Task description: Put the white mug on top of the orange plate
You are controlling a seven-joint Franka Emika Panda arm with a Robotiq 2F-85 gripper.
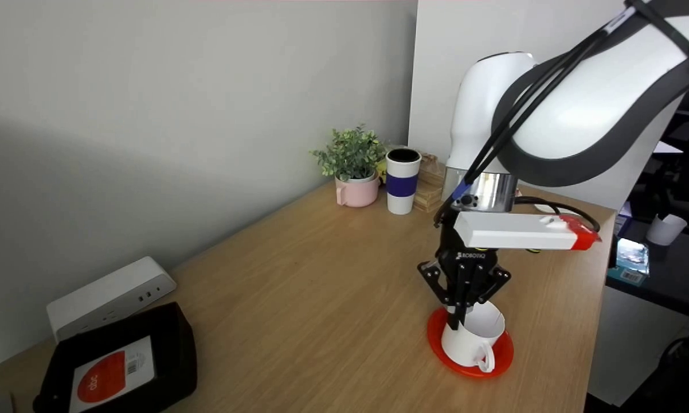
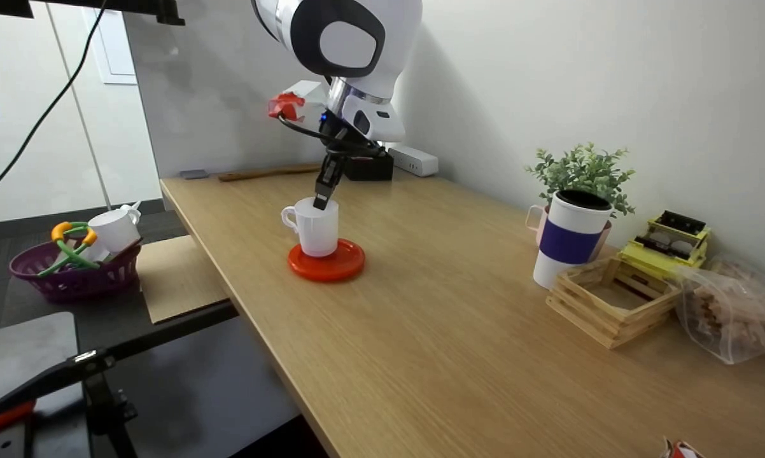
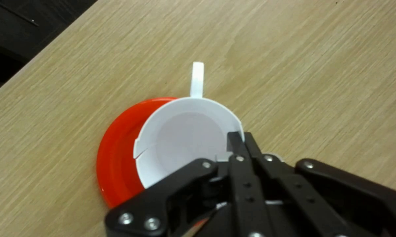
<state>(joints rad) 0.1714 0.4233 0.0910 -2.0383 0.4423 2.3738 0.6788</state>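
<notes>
Closest in the wrist view are the black jaws, clenched on the wall of the white mug (image 3: 189, 135), one jaw inside and one outside. Mug's right over the orange plate (image 2: 336, 268); can't tell whether its base touches. It looks a touch off-centre, so if the jaws let go roughly it could end up on the plate's edge and tip. Also, lifting out crooked might snag the inner jaw and drag the mug off the plate. Materials: mug's smooth and white, ceramic or plastic, hard to say, with a flat strip handle and a crack-like line in the rim above the plate's barer side. Plate's round, shallow, glossy. The worktop (image 1: 298, 321) under it has pale wood grain.
</notes>
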